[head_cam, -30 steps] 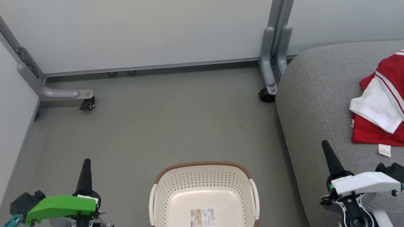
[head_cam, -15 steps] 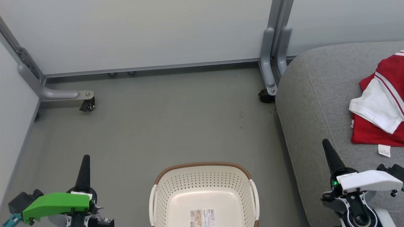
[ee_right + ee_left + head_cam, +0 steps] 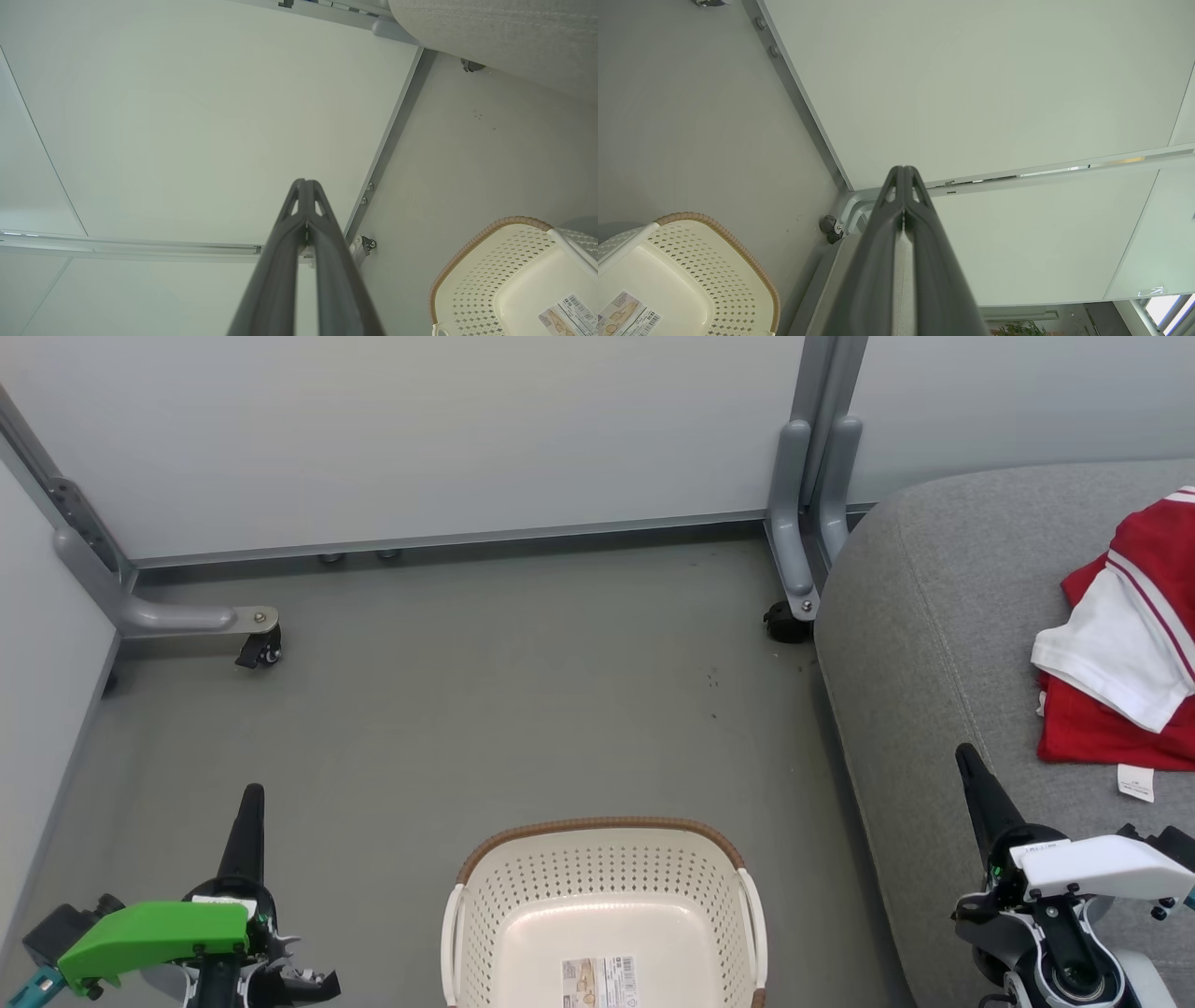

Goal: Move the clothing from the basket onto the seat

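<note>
Your left pincer (image 3: 250,798) and right pincer (image 3: 966,761), closed on nothing, had drawn back: clothing (image 3: 1102,737) on seat (image 3: 934,616), basket (image 3: 597,823) bare, task apparently done.

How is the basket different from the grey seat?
The basket is cream plastic full of little holes; the seat is soft grey fabric. The basket holds no clothes, just a sticker on its bottom; the seat has the red clothing lying on it. The seat is much bigger than the basket. Both have rounded edges.
</note>
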Tool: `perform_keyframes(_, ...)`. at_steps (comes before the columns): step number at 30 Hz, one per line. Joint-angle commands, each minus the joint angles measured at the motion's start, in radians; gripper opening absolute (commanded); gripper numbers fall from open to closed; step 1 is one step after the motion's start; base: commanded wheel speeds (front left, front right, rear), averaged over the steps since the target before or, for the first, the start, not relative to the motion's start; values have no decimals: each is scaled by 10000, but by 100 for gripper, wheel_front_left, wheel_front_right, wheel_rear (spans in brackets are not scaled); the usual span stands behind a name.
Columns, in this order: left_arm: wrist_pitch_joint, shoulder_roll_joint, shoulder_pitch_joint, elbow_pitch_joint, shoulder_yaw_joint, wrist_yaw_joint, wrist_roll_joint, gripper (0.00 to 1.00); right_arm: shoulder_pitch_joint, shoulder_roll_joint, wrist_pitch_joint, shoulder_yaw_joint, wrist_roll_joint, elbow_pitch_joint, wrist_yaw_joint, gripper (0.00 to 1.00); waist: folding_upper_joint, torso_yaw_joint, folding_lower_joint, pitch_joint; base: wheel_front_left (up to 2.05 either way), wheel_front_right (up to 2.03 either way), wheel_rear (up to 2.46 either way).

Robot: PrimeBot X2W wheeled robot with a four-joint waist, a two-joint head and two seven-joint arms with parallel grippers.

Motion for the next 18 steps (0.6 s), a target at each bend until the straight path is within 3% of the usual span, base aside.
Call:
perform_keyframes(1, 68, 21, -246, 7, 50, -61, -216, 0, -203, -43, 57, -44, 246, 26, 4, 0, 0, 0, 0, -4, 0, 0, 0)
perform_keyframes(18, 383, -61, -378, 66, 241, -162, -1383, 0, -381, -10, 229, -169, 1483, 319, 4, 0, 0, -6, 0, -45, 0, 0, 0)
